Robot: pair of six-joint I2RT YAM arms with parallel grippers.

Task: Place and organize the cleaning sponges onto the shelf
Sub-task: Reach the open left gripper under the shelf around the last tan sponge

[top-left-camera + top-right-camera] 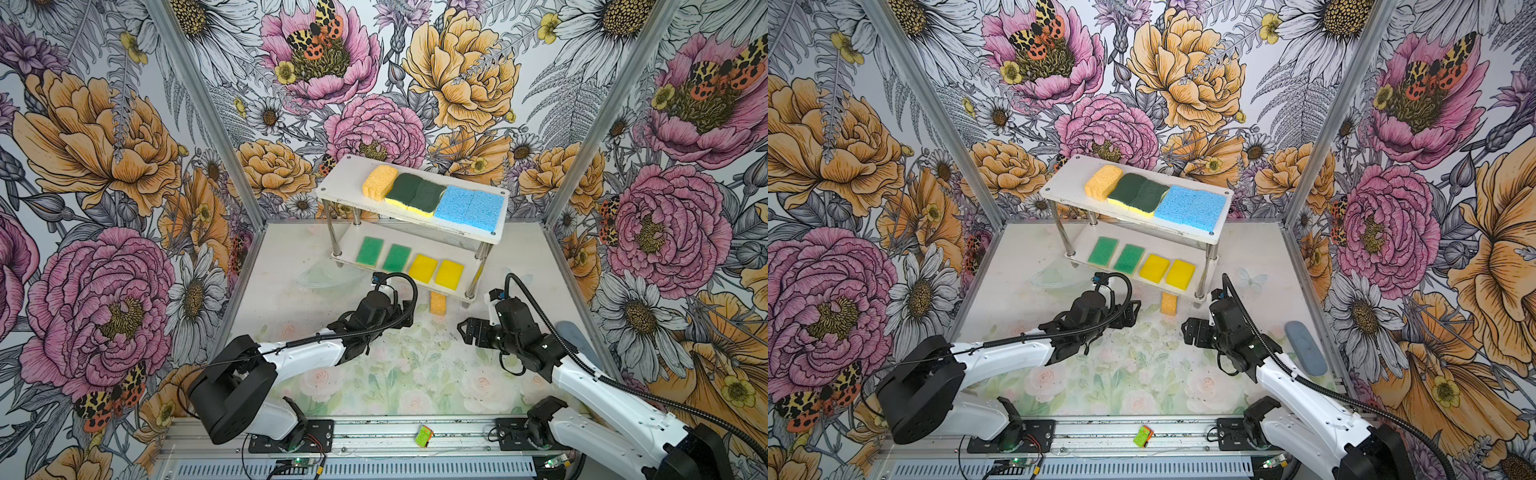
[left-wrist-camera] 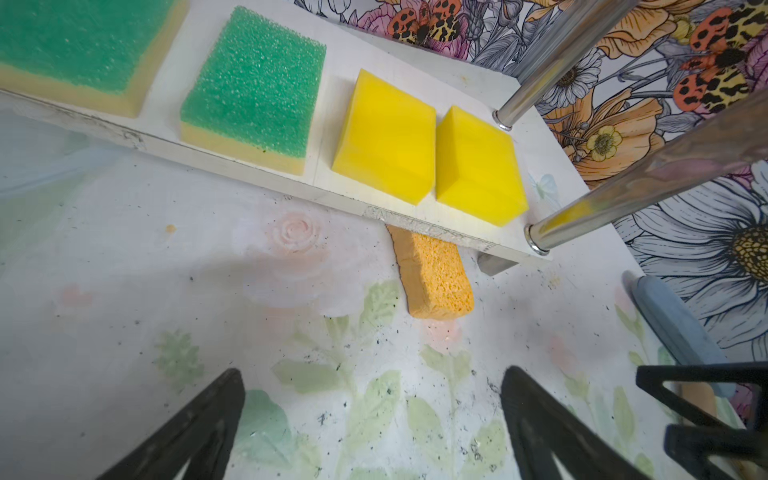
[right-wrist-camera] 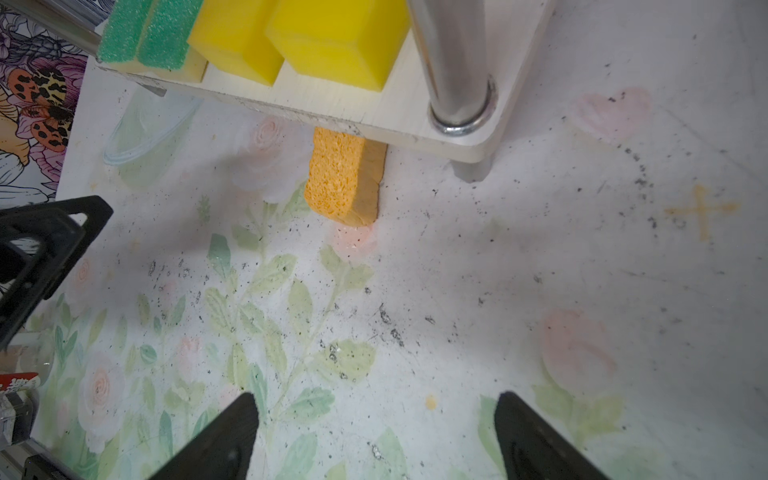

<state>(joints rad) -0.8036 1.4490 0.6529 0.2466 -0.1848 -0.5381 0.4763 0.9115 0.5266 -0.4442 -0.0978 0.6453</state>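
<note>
Left hand (image 2: 374,372) gapes empty near orange sponge (image 2: 437,279).

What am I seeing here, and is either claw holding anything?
Two white-and-black robot arms end in two-fingered claws: the left gripper and the right gripper, both open and empty. Two pictures look down from overhead; two come from wrist cameras. The white two-tier shelf holds an orange porous sponge, two wavy dark-green sponges and two light blue sponges on top, two green-topped sponges and two plain yellow sponges below. A loose orange porous sponge stands on edge on the floral table, partly under the lower board.
</note>
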